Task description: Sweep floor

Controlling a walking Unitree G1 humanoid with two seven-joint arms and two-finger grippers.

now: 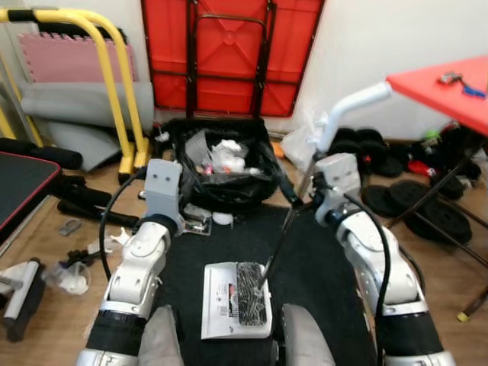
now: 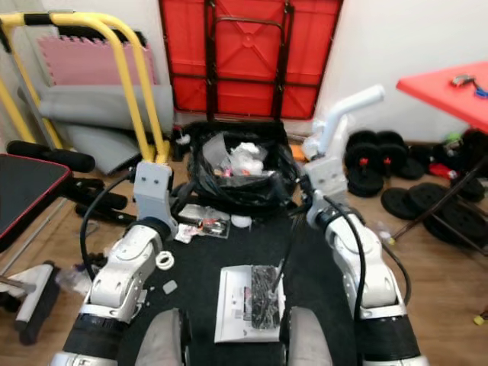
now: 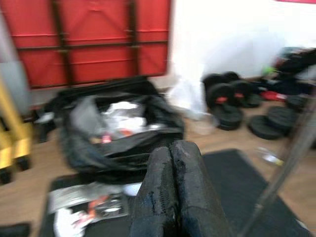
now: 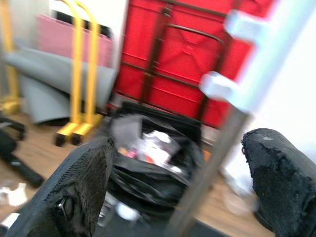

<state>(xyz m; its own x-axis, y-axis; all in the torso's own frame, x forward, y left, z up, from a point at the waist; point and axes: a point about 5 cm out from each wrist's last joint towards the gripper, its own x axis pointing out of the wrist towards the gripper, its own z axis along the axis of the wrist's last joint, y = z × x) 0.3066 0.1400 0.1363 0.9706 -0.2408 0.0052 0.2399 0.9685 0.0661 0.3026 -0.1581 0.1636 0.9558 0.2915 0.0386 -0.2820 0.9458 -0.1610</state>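
Dustpan: on black mat, no debris held (broom head touching).
L gripper: fingers pressed together, nothing held.
R gripper: fingers spread wide, broom pole between them.

One black rubbish-filled bin bag, one white dustpan, one folded red metal-framed table and one metal-shafted, white-handled broom are counted.

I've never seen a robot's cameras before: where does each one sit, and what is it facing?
Left eye view: on the head, looking down at both silver arms, the black mat and the broom.
Right eye view: beside it, same scene.
Left wrist view: along the left gripper's shut fingers toward the black trash bag.
Right wrist view: between the right gripper's spread fingers, the broom's handle between them.
Shared: bag, red folded table.
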